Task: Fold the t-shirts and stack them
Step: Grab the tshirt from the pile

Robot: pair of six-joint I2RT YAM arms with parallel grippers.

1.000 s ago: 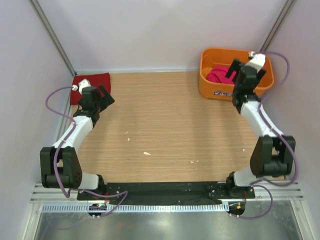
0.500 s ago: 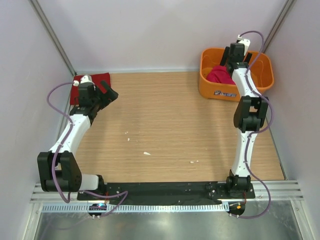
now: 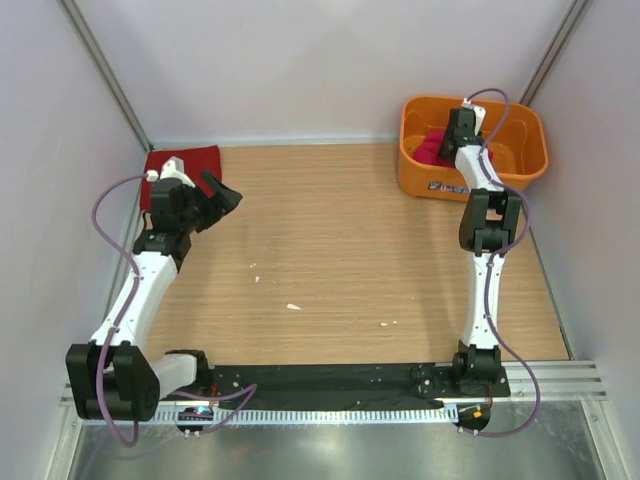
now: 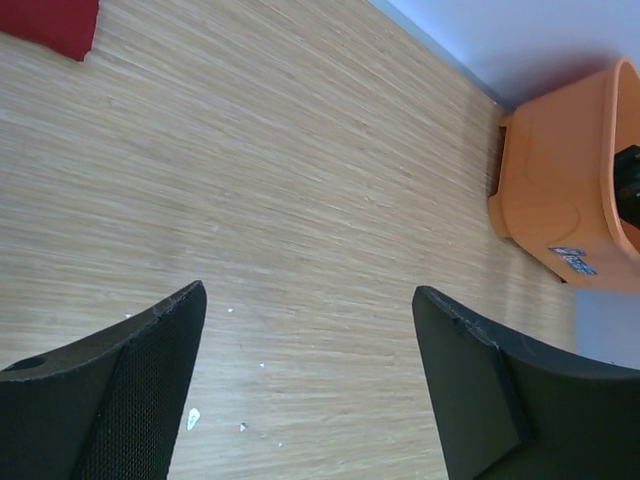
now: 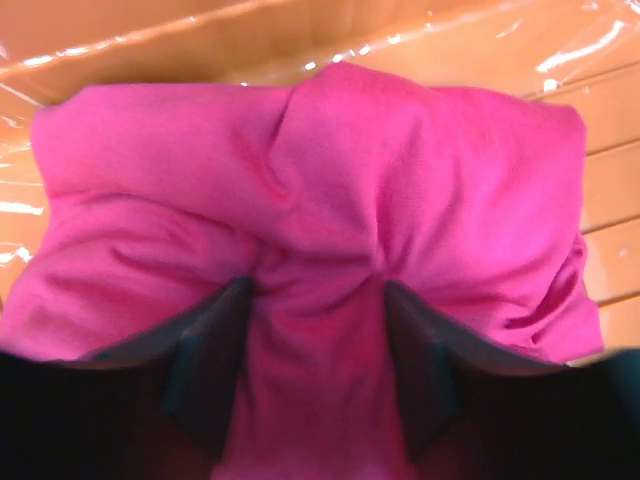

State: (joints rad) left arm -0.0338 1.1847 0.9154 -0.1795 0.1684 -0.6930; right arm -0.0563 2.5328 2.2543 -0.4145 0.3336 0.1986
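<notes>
The bright magenta-pink t-shirt (image 3: 431, 150) lies crumpled in the orange basket (image 3: 524, 152) at the back right. My right gripper (image 3: 456, 128) reaches down into the basket. In the right wrist view the gripper (image 5: 315, 287) presses into the pink t-shirt (image 5: 320, 150), jaws apart, with a puckered ridge of cloth between the fingers. The darker crimson t-shirt (image 3: 196, 158) lies flat at the back left corner, seen as a red corner (image 4: 48, 20) in the left wrist view. My left gripper (image 3: 224, 196) hovers open just right of it, over bare wood (image 4: 309, 290), holding nothing.
The orange basket (image 4: 558, 190) stands against the back wall; its glossy floor (image 5: 200, 40) shows around the shirt. Small white specks (image 3: 293, 306) dot the wooden table. Walls close in on the left, back and right.
The right arm has stretched up and lowered its gripper into the basket onto the pink shirt, jaws narrowing. The left gripper has shifted slightly right, away from the crimson shirt.
</notes>
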